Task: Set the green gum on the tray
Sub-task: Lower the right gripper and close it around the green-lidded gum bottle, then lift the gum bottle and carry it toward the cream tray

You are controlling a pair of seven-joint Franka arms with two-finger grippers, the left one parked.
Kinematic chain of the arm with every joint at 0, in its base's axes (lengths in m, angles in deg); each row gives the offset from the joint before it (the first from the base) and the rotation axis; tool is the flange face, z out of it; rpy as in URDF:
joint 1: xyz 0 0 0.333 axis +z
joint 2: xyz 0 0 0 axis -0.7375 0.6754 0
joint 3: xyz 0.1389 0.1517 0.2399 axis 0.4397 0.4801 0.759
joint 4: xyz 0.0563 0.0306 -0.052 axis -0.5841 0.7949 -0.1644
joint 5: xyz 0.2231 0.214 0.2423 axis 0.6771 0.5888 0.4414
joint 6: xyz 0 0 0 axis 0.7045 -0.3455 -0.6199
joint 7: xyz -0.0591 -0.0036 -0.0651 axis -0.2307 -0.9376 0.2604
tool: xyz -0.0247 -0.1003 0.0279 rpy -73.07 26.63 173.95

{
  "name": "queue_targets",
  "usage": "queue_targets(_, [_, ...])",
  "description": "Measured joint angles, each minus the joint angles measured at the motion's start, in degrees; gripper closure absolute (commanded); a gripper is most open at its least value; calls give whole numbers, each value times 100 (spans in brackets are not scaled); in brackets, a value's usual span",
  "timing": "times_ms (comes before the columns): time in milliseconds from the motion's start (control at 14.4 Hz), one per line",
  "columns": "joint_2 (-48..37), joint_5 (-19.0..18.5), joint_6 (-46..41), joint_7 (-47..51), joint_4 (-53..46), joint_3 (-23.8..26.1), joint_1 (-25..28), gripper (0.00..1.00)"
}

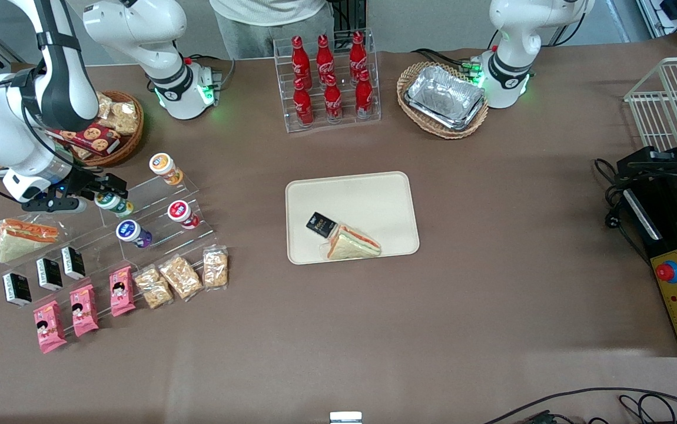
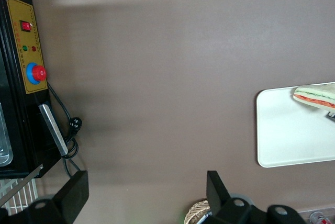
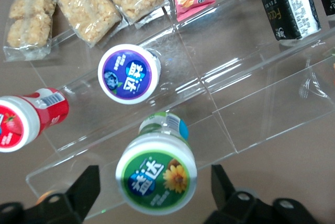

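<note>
Fingers: open, one black finger (image 3: 78, 195) each side of the green gum's lid, not touching it as far as the right wrist view shows.
Gripper (image 1: 98, 197): over the clear stepped stand, at the working arm's end of the counter; just above the green gum.
Green gum (image 3: 156, 172): white lid w/ green label, lying tilted on the acrylic stand (image 3: 209, 98), lid up toward the wrist cam. In front view (image 1: 113, 203) it sits on the step farthest from the camera, partly under the gripper.
Neighbours on stand: purple-lid jar (image 3: 129, 73) one step nearer the front camera; red jar (image 3: 23, 122) beside it, toward the tray; orange-lid jar (image 1: 165, 167) on the step farthest from the front camera.
Tray (image 1: 374, 194): cream, mid-counter, well apart from the stand, toward the parked arm. Holds a wrapped sandwich (image 1: 351, 243) and a small black packet (image 1: 321, 224), touching each other, near the tray's camera-side rim.
Also on stand: three cereal bars (image 1: 181, 278), three pink packets (image 1: 84, 308), three black packets (image 1: 49, 274), another sandwich (image 1: 22, 237).
Counter (image 1: 491, 294): brown cover.
</note>
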Motion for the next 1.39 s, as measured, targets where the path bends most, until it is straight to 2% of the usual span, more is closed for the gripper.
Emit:
queue_targets(70, [24, 0, 53, 0, 2, 0, 0, 25])
queue_targets(139, [45, 0, 107, 0, 3, 0, 0, 27])
queue_targets(278, [84, 0, 184, 0, 3, 0, 0, 37])
queue_targets(417, [90, 0, 211, 0, 3, 0, 0, 54])
queue_targets(557, [89, 0, 249, 1, 3, 0, 1, 76])
queue_targets(626, [89, 0, 256, 1, 3, 0, 1, 83])
queue_targets(835, [86, 0, 267, 0, -6, 0, 3, 90])
queue_targets(974, [65, -16, 163, -26, -138, 4, 4, 90])
queue_targets(1391, [-33, -43, -2362, 52, -1945, 171, 94, 91])
